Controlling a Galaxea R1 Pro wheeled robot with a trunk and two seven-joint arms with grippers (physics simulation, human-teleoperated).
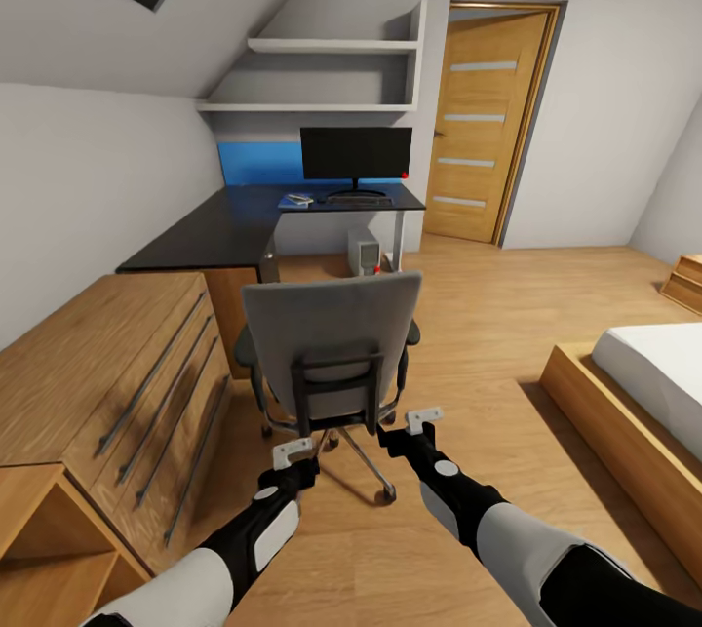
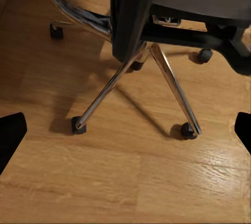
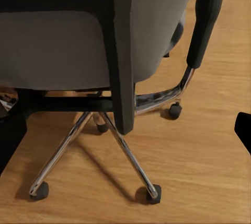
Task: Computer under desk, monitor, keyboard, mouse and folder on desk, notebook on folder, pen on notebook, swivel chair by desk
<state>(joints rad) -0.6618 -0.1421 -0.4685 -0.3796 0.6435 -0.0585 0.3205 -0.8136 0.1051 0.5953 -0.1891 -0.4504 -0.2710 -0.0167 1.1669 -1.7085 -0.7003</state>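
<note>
Both grippers hang just behind the swivel chair point(image 1: 331, 344), the left gripper point(image 1: 292, 452) below the left side of its grey backrest and the right gripper point(image 1: 424, 419) below the right side, each with its fingers spread and holding nothing. Well ahead of them, past the chair, the monitor point(image 1: 356, 154) stands on the dark desk point(image 1: 244, 217) with the keyboard point(image 1: 353, 201) in front of it and the computer point(image 1: 365, 252) on the floor beneath. No readable writing or brand shows.

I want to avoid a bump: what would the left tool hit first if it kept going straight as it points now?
Probably the wooden floor under the swivel chair, just short of its chrome legs; the left tool points downward, though depth is unclear.
</note>
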